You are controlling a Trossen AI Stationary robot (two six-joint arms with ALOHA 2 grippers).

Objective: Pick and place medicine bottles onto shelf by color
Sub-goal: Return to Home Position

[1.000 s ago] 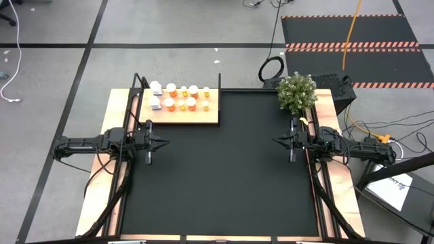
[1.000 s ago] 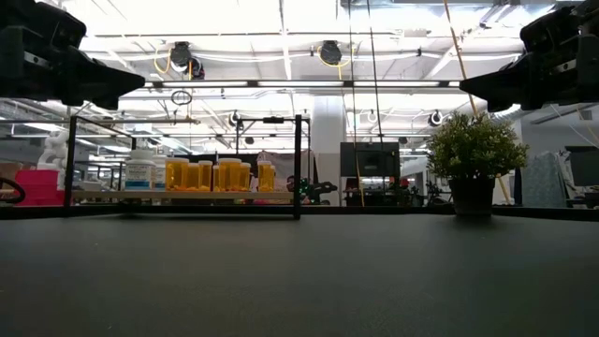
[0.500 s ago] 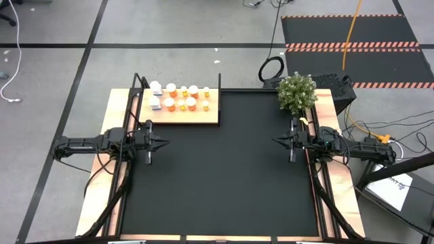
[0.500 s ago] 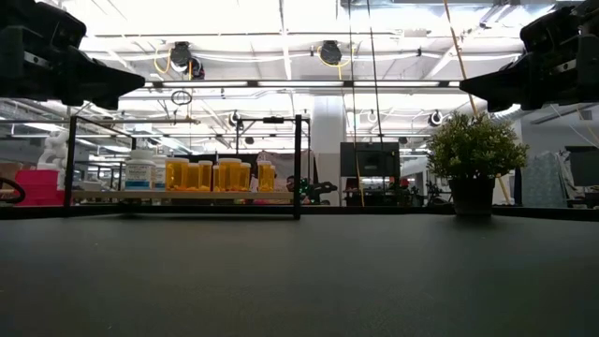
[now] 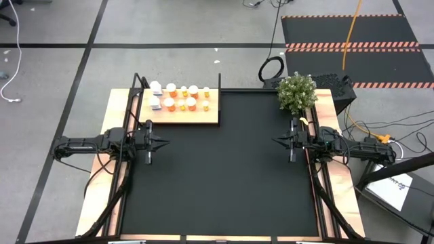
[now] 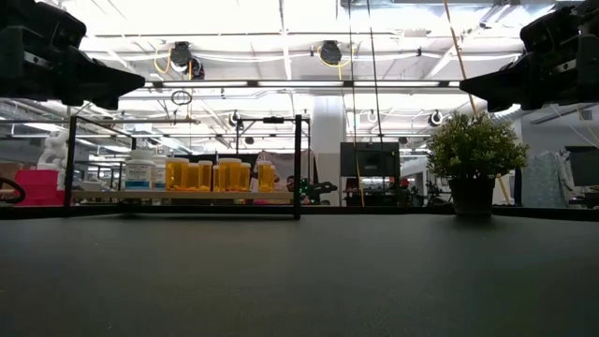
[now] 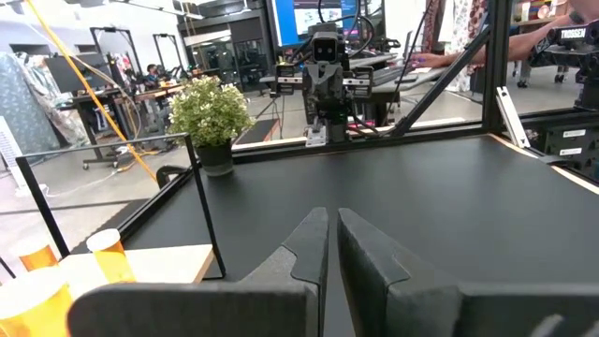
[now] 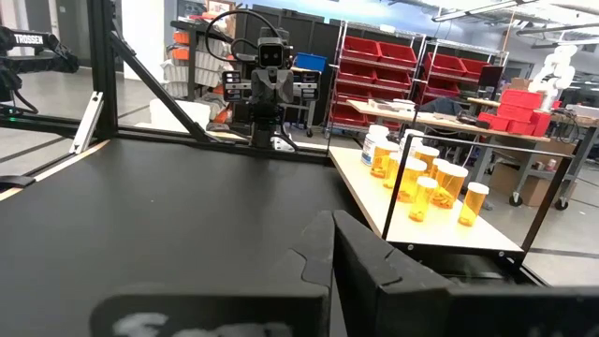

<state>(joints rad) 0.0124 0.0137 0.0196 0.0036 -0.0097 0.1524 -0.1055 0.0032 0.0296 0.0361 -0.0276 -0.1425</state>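
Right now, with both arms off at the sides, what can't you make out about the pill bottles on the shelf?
High view: pill bottles on the shelf are too small to read labels.
Low view: front orange bottles hide those behind, so no sure count.
Left wrist view: beyond the shut left claw, the picture's edge cuts off all but a shelf corner and a few blurred bottles.
Right wrist view: orange bottles overlap the white bottle.
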